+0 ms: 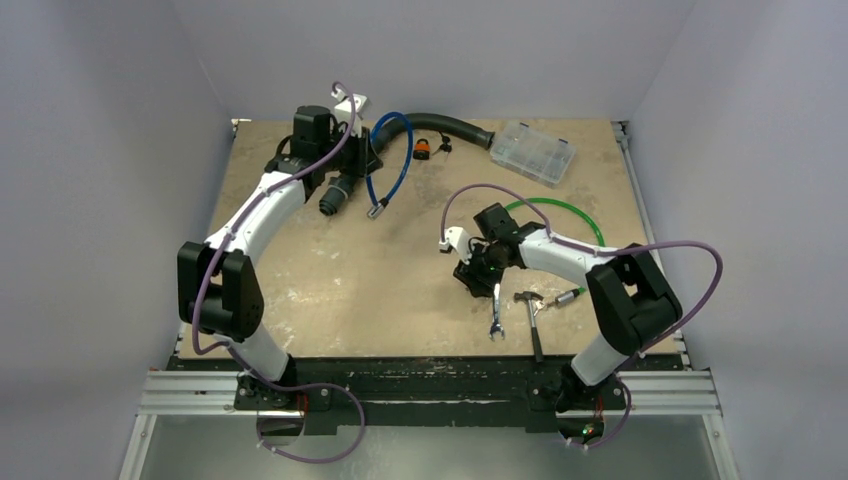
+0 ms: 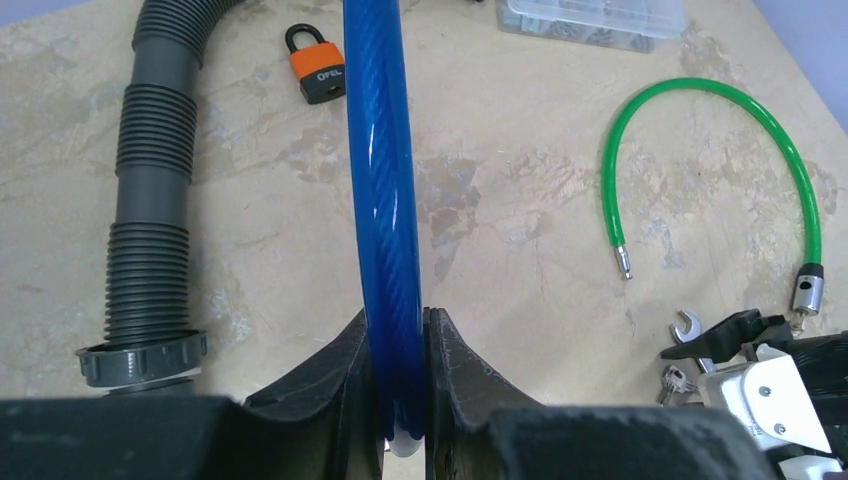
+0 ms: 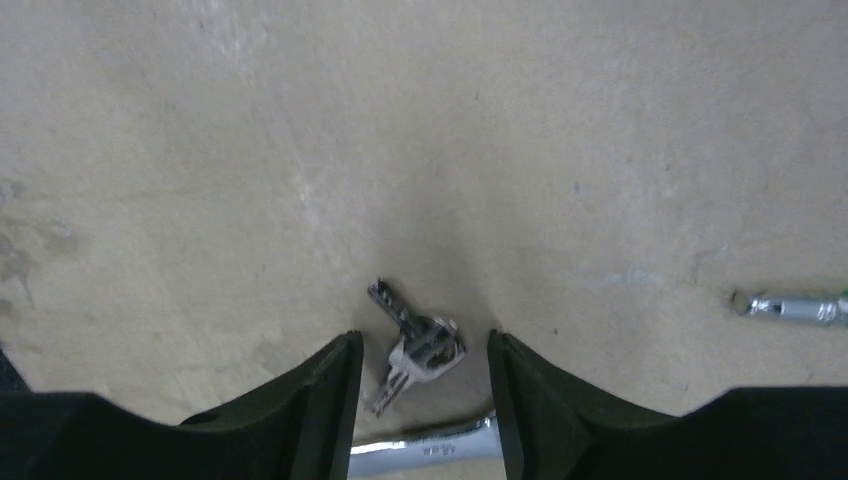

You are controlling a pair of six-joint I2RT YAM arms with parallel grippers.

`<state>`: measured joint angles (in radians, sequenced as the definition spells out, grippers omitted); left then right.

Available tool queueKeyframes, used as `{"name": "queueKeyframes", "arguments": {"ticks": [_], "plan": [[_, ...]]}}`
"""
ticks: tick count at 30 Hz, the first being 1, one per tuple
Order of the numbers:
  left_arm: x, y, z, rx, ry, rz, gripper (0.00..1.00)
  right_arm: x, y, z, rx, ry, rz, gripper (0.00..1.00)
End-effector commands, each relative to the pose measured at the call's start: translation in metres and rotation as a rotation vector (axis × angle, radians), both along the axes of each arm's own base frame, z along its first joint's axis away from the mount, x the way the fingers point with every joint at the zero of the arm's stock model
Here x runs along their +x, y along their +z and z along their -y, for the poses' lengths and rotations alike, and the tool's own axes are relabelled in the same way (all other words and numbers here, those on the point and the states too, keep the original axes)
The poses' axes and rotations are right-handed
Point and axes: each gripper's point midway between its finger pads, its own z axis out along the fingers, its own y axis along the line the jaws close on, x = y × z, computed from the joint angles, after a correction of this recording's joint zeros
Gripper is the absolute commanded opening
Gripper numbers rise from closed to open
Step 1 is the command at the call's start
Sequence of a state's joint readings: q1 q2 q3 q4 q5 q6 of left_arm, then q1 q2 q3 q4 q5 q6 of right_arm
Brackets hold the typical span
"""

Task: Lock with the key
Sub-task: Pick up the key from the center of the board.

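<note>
Right tool (image 3: 422, 338) stands half open astride the keys (image 3: 428, 352); left tool (image 2: 398, 316) clamps the blue cable (image 2: 378, 150).

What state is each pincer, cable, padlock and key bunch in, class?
Left pincer, shut on the blue cable.
Right pincer, open, straddling the keys.
Keys, lying loose on the table.
Orange padlock, shackle closed, lying flat.
Green cable, ends apart, unjoined.

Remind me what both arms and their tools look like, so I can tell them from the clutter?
Both alike: the left arm and right arm have white curved links, black boxy joints and a loose purple cable looping alongside. Left tool and right tool have matte black, wedge-shaped fingers.
</note>
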<state>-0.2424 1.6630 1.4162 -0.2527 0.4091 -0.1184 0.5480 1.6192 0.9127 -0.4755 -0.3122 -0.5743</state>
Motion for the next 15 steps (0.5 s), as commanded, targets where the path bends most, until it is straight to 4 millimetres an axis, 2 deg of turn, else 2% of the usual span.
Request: {"name": "queueKeyframes", "arguments": {"ticks": [1, 3, 4, 8, 9, 12, 15], "plan": [[-0.003, 0.045, 0.006, -0.073, -0.022, 0.118, 0.00, 0.006, -0.006, -0.003, -0.022, -0.011, 0.056, 0.55], [-0.003, 0.045, 0.005, -0.072, -0.020, 0.117, 0.00, 0.005, -0.007, -0.004, -0.031, -0.009, 0.063, 0.49], [-0.003, 0.045, 0.005, -0.073, -0.018, 0.117, 0.00, 0.005, -0.008, -0.004, -0.036, -0.007, 0.068, 0.43], [-0.006, 0.040, 0.009, -0.100, -0.032, 0.089, 0.00, 0.006, -0.007, -0.003, -0.042, -0.007, 0.076, 0.05], [-0.008, 0.037, 0.012, -0.112, -0.041, 0.074, 0.00, 0.007, -0.004, -0.005, -0.036, -0.007, 0.079, 0.00], [-0.017, 0.033, 0.022, -0.165, -0.090, 0.037, 0.00, 0.009, 0.015, -0.015, 0.027, -0.008, 0.087, 0.00], [-0.025, 0.031, 0.031, -0.231, -0.125, -0.006, 0.00, 0.024, 0.049, -0.025, 0.113, -0.045, 0.124, 0.00]]}}
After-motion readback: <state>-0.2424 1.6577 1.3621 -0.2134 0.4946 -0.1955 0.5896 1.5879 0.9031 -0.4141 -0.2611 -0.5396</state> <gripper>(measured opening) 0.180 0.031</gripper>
